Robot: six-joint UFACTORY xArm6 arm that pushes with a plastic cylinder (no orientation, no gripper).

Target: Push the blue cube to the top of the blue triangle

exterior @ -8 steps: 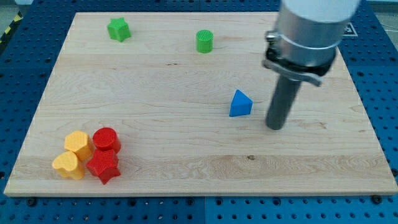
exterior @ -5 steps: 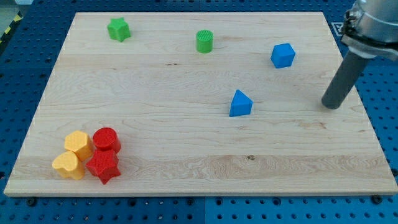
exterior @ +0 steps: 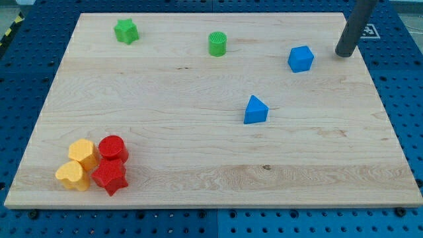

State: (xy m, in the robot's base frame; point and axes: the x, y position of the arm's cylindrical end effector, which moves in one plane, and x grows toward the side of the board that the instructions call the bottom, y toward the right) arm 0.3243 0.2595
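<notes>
Blue cube (exterior: 301,59) sitting near desk's top-right corner, up-right of blue triangle (exterior: 255,110) | my tip (exterior: 342,54) standing right of cube, apart, touching nothing | risk: off-centre shove sending cube spinning past triangle's top

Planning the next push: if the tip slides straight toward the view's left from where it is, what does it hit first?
Probably the blue cube, just left of my tip and slightly lower in view; it might only clip its upper edge.

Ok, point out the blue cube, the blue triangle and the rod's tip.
blue cube (exterior: 301,59), camera view, middle of its body.
blue triangle (exterior: 255,110), camera view, its front face.
my tip (exterior: 343,54), camera view, rod's very end.
</notes>
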